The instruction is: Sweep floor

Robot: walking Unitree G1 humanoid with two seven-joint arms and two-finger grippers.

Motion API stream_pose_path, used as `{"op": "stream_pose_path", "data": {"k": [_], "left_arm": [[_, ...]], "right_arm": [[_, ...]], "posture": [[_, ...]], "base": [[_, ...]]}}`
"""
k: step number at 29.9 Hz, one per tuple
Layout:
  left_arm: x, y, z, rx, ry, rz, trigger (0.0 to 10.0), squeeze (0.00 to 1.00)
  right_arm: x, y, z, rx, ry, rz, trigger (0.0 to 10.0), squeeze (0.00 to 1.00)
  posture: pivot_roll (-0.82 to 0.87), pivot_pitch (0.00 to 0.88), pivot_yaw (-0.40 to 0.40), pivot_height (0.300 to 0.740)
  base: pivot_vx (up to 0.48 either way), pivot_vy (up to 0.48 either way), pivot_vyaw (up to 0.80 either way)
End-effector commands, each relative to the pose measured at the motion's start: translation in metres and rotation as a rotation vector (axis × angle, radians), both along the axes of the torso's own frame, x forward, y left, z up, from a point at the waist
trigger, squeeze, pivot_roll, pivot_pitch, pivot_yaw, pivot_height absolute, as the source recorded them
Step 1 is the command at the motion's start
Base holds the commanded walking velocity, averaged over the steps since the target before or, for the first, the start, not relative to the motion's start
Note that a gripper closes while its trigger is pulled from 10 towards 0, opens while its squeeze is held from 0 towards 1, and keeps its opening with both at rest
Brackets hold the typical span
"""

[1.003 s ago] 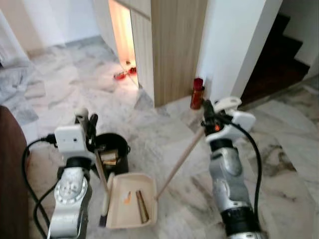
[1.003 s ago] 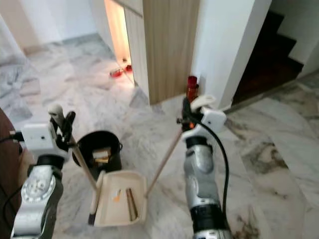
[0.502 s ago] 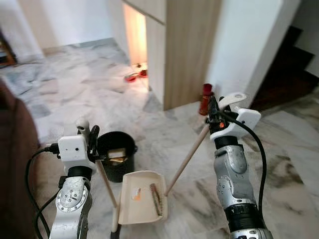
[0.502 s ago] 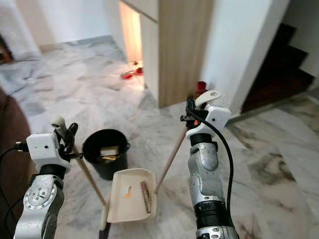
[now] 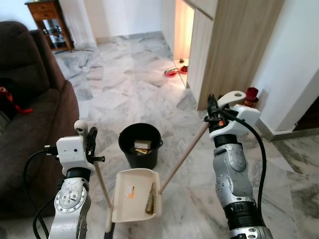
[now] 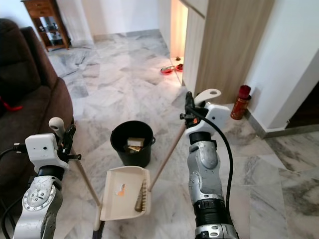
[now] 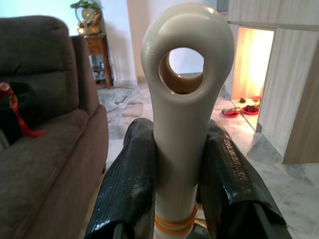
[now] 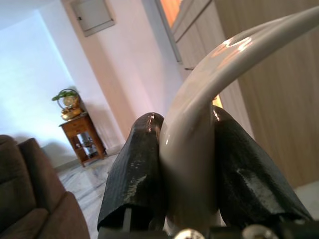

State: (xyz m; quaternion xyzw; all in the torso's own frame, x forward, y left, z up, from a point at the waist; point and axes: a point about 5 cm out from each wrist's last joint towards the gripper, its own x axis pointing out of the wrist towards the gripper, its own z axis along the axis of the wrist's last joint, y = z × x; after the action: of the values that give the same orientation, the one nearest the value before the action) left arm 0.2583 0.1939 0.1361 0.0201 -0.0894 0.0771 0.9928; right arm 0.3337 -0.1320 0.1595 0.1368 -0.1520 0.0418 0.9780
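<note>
My left gripper (image 5: 87, 137) is shut on the cream, holed top of a broom handle (image 7: 185, 99). Its wooden stick (image 5: 101, 184) slants down to the floor beside a cream dustpan (image 5: 130, 203). My right gripper (image 5: 211, 107) is shut on the curved cream top of the dustpan handle (image 8: 199, 129), and that stick (image 5: 183, 157) runs down to the pan's right rear. Inside the pan lie a brown piece (image 5: 151, 198) and a small orange scrap (image 5: 130, 189). A black bucket (image 5: 127, 145) with scraps inside stands just beyond the pan.
A brown sofa (image 5: 25, 114) fills the left side, close to my left arm. A wooden cabinet (image 5: 229, 50) and a white wall stand ahead on the right, with a red bottle (image 5: 251, 95) at their foot. Red bowls (image 5: 172, 72) sit by the lit opening. Marble floor (image 5: 119, 84) stretches ahead.
The whole picture has shifted: the camera turned and lifted, bringing the sofa and far side table into view. Both grippers keep their hold on the handles; the brown piece in the pan shifted.
</note>
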Motion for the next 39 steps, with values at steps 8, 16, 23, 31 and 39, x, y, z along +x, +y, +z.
{"op": "stream_pose_path", "data": {"k": [8,16,23,31,39], "left_arm": [[-0.001,0.005,0.005,0.029,-0.036,0.013,10.0,0.0],[0.0,0.005,0.005,0.05,-0.045,0.015,10.0,0.0],[-0.001,0.004,0.006,0.075,-0.056,0.01,10.0,0.0],[-0.002,0.004,0.007,0.077,-0.06,0.015,10.0,0.0],[-0.003,0.004,0.006,0.08,-0.059,0.016,10.0,0.0]], "right_arm": [[0.008,0.0,0.045,0.07,-0.176,-0.049,10.0,0.0],[0.019,-0.004,0.062,0.089,-0.227,-0.115,10.0,0.0],[0.025,-0.008,0.078,0.123,-0.279,-0.179,10.0,0.0],[0.026,-0.01,0.082,0.144,-0.312,-0.209,10.0,0.0],[0.026,-0.008,0.079,0.155,-0.309,-0.21,10.0,0.0]], "posture": [[0.1,0.0,0.043,0.74],[0.11,0.0,0.045,0.74],[0.11,0.0,0.046,0.74],[0.12,0.0,0.051,0.74],[0.12,0.0,0.053,0.74]], "base": [[0.0,0.0,0.0],[0.0,0.0,0.0],[0.0,0.0,0.0],[0.0,0.0,0.0],[0.0,0.0,0.0]]}}
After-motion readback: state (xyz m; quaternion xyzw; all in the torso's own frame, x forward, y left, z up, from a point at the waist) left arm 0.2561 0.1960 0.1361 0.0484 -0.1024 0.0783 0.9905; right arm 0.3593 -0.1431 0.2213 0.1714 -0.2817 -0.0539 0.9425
